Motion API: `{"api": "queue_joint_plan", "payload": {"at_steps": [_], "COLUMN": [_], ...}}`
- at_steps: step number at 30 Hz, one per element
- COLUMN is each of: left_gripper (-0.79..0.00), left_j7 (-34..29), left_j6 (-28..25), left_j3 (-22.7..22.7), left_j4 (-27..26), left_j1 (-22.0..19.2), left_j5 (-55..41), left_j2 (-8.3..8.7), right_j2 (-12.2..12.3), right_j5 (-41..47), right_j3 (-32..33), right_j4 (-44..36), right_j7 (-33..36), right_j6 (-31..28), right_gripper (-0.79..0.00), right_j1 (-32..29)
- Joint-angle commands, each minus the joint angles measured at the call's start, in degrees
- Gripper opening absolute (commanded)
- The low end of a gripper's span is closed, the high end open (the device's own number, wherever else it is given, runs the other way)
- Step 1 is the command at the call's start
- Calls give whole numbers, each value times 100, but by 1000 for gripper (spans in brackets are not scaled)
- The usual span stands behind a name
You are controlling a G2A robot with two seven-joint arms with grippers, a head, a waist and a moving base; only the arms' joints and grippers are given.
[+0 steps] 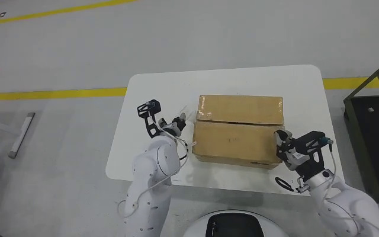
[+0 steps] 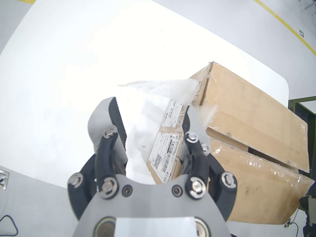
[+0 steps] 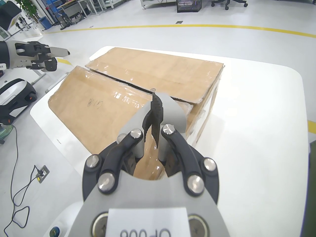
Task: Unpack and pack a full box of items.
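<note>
Box (image 1: 240, 130), flaps down, on our counter (image 1: 160, 95).
We hold left fingers (image 2: 98, 122) spread at its left end, right fingers (image 3: 172, 112) pressed together at its right corner; bare counter lies left.

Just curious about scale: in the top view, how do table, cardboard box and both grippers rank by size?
Table, largest.
Cardboard box, second.
Left gripper and right gripper: smallest, alike in size, so unranked.

one box (image 1: 239, 131), one table (image 1: 155, 95), two tools (image 1: 179, 123) (image 1: 278, 138)
</note>
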Motion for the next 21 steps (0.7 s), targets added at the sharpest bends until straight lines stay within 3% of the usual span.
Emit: {"api": "queue_joint_plan", "payload": {"at_steps": [1,9,15,21], "left_gripper": [0,0,0,0], "left_j7": [46,27,-87,-71], "left_j6": [3,181,393,313], "left_j3": [-23,-182,-312,-407], "left_j4": [-23,-100,-147,-54], "left_j1": [2,69,66,20], "left_j5": [25,287,-286,-224], "left_j2": [-1,6,-36,-24], "right_j2": [1,7,4,10], "right_j5": [27,152,358,305], "right_j3": [18,154,132,14], "right_j4": [-17,-37,83,190], "right_j7": [-16,-52,-62,167], "right_j6": [3,22,-34,-76], "right_gripper": [-785,-785,-785,-785], "right_j1": [-12,-68,-55,39]}}
